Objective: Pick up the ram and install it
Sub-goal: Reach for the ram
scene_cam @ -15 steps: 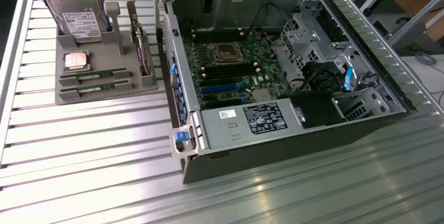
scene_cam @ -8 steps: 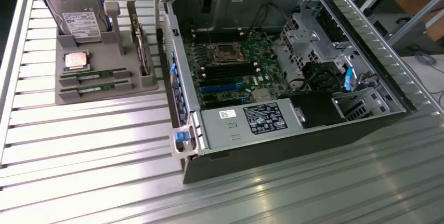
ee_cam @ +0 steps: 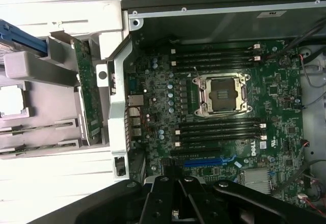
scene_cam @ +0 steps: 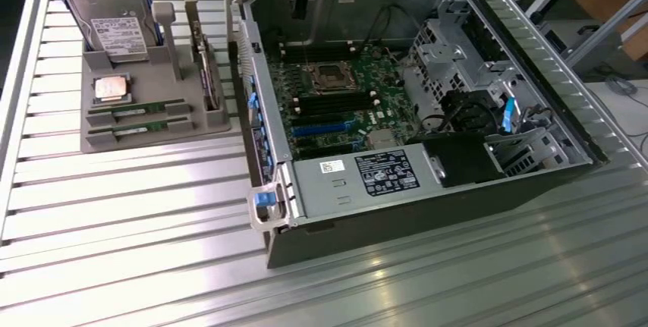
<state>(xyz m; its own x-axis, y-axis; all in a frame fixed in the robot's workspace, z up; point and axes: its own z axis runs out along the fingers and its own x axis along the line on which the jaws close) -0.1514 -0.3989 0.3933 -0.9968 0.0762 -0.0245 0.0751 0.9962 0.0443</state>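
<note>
While the big open computer case (scene_cam: 405, 224) sits on the tabletop (scene_cam: 121, 228), the gray tray (scene_cam: 111, 143) stands just beside it. The ram (scene_cam: 136, 108) stands on edge in that tray next to its twin (scene_cam: 139, 126), long side running across the exterior view. The fingers (scene_cam: 299, 8), pinched shut on nothing, hang over the case, with the ram off toward that view's left.

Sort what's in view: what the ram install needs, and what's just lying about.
Job: ram and its twin in the grey holder; empty memory slots; gripper, shut over the open case.
Lying about: hard drive; CPU chip; bracketed card; power supply.
</note>
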